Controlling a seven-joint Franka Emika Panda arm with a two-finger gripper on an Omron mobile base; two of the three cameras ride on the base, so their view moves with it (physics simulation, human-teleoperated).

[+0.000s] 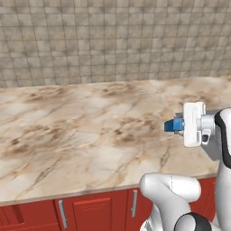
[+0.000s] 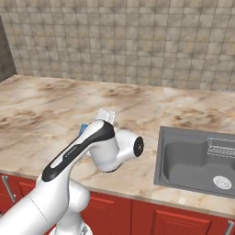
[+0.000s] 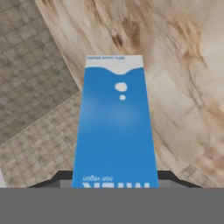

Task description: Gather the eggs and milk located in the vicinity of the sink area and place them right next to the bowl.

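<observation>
On my left base feed the marble desk (image 1: 81, 122) runs across the whole frame under the tiled wall (image 1: 113, 40), with red cabinet doors (image 1: 90, 210) along the bottom edge. At the right of that frame the white hand holds the milk carton (image 1: 173, 125) sideways above the desk, a stub of bright blue poking out to the left of the fingers (image 1: 179, 125).

In the right base feed the arm's forearm covers most of the hand at centre left; I catch only a sliver of blue carton (image 2: 83, 129) beside it. Further right sits the grey steel sink (image 2: 193, 160), sunk into the desk, with a wire dish rack (image 2: 221, 148) at its upper right and a round drain (image 2: 222, 182) at lower right. That basin holds nothing else I can make out.

The hand feed gives the closest look: the blue carton (image 3: 116, 127) fills the centre, white band at its far end, clamped between the dark fingers at the bottom, desk and wall tiles behind it.
</observation>
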